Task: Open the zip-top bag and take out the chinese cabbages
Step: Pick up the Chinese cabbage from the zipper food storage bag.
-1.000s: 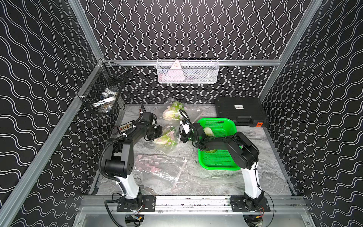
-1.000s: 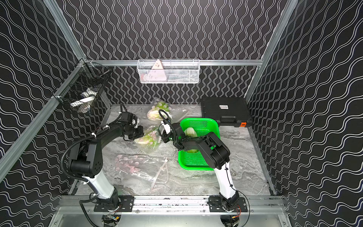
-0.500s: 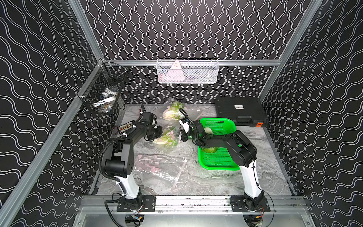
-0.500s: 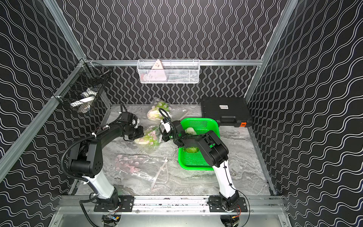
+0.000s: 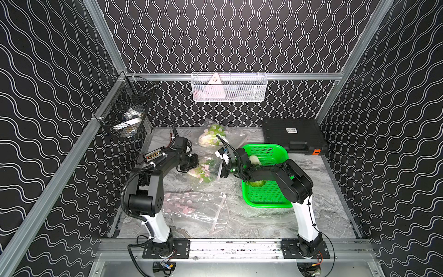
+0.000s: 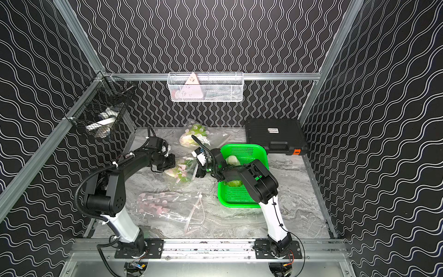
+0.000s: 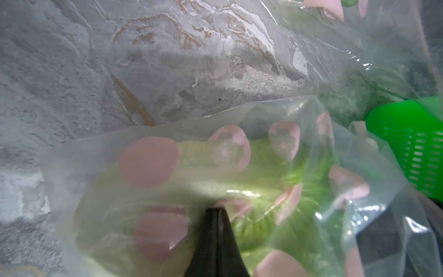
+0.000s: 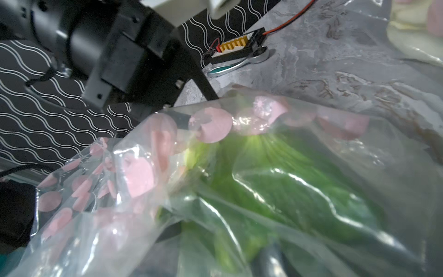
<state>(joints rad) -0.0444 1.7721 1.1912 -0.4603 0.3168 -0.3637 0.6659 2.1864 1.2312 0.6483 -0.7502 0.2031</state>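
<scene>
Pinching zip-top bag (image 5: 205,170) film, left gripper (image 7: 217,214) was clenched; right gripper (image 5: 222,170) was partly open. Risk was chinese cabbage (image 8: 287,191) snagging film, dragging bag w/ it, slipping pinch.

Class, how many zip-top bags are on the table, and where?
3. The back bag lies farthest from the viewer; the middle bag beside the green basket; the front bag flat, nearest the viewer.
</scene>
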